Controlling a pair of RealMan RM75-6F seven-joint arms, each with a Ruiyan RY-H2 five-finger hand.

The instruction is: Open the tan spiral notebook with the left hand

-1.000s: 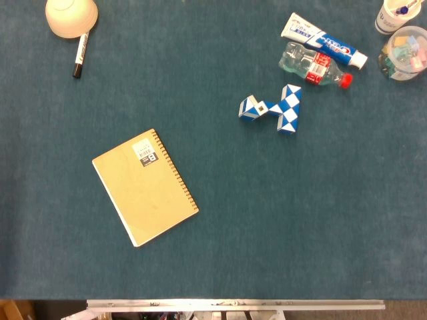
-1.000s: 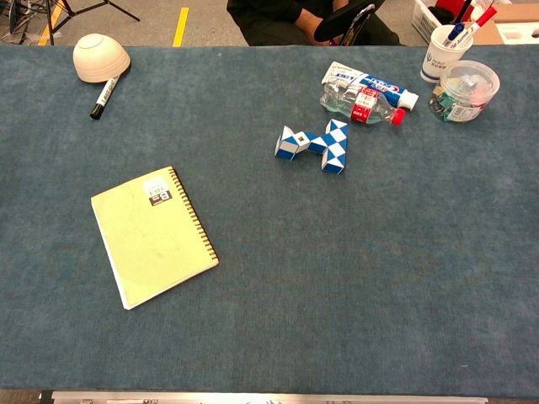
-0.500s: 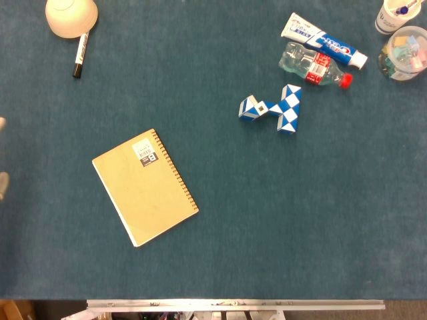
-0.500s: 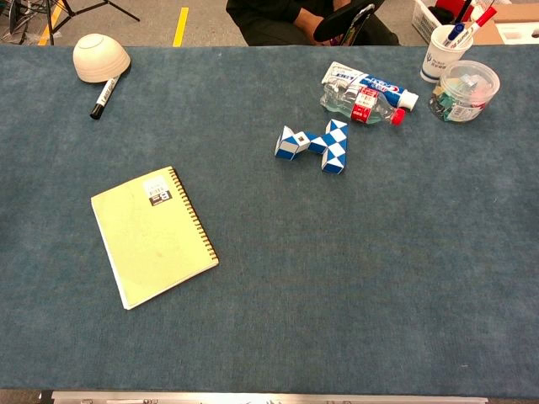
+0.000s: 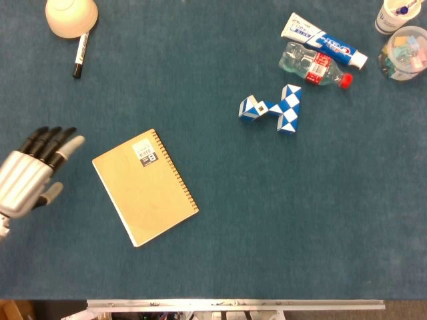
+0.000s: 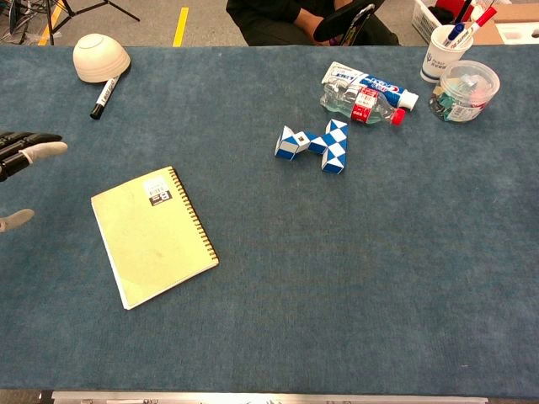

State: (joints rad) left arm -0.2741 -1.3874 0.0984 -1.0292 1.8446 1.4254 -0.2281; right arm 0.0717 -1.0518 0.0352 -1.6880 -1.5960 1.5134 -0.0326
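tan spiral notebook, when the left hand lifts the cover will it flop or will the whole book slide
The tan spiral notebook lies flat and closed, so its thin cover will probably bend rather than lift stiffly. The spiral binding runs along the edge away from the left hand, so the cover should hinge there. It looks light, but the felt-like table cover may limit sliding.

**Left robot hand at the desk's left edge, notebook shut**

The left robot hand (image 6: pixel 21 151) shows only in part at the left edge of the desk (image 6: pixel 354 269), fingers (image 6: pixel 42 150) apart, holding nothing and clear of the notebook (image 6: pixel 152 237). The notebook lies closed and flat near that edge, spiral toward the middle. A bowl (image 6: pixel 100 57) and marker (image 6: pixel 104 94) sit at the far left corner.
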